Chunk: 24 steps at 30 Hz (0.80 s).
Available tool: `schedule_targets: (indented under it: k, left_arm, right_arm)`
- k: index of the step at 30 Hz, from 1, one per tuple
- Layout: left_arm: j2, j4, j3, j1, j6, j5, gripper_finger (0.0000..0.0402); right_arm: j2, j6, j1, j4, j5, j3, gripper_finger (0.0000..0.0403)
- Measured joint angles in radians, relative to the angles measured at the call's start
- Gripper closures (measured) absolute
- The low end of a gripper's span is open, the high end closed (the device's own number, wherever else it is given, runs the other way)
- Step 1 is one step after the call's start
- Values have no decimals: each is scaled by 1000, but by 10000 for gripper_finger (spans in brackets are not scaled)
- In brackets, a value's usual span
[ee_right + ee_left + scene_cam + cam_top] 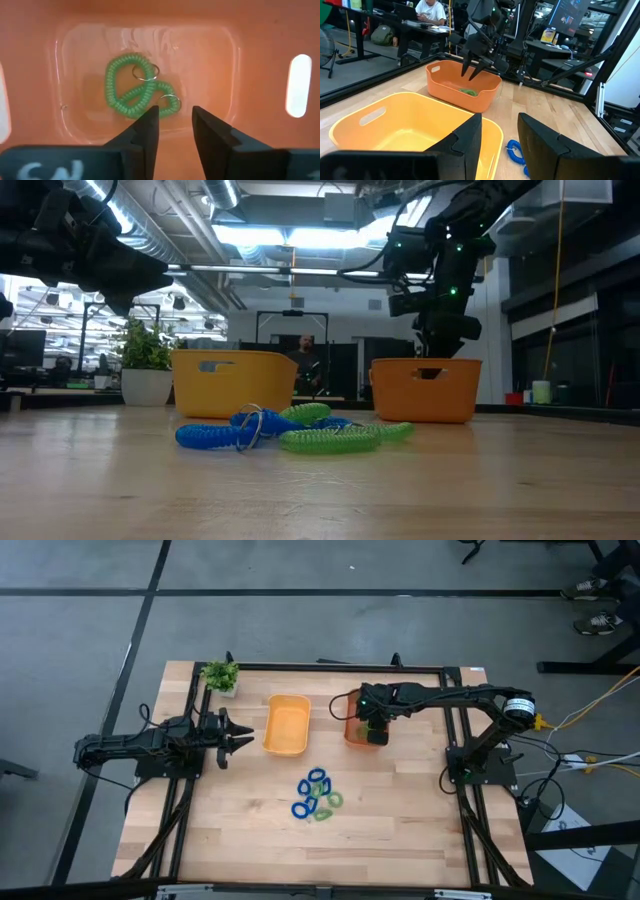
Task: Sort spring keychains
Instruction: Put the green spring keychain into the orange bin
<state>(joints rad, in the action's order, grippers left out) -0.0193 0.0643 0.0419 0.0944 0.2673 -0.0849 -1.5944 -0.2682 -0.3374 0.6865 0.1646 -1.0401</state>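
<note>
A pile of blue and green spring keychains (317,795) lies on the wooden table, near its middle (280,432). Green spring keychain coils (131,87) with metal rings lie on the floor of the orange bin (349,718). My right gripper (175,112) hangs open above them, pointing steeply down into the bin (472,70), with nothing between its fingers. My left gripper (500,120) stands open and level at the table's left side (240,735), beside the yellow bin (287,725), and touches nothing.
A small potted plant (221,675) stands at the table's far left corner. The yellow bin (380,130) and the orange bin (425,388) stand side by side behind the pile. Bare wood stretches along the table's near edge. People sit at desks beyond the table.
</note>
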Motion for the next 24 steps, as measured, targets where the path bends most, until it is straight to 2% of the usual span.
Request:
schedule_targets:
  k: [5, 15, 24]
  left_arm:
    - [0, 0, 0, 0, 0, 0, 279]
    - [0, 0, 0, 0, 0, 0, 279]
    - [0, 0, 0, 0, 0, 0, 279]
  right_arm:
    - [0, -1, 0, -11, 0, -5, 271]
    - [0, 7, 28, 55, -7, -91, 281]
    - [0, 58, 116, 37, -209, -121, 281]
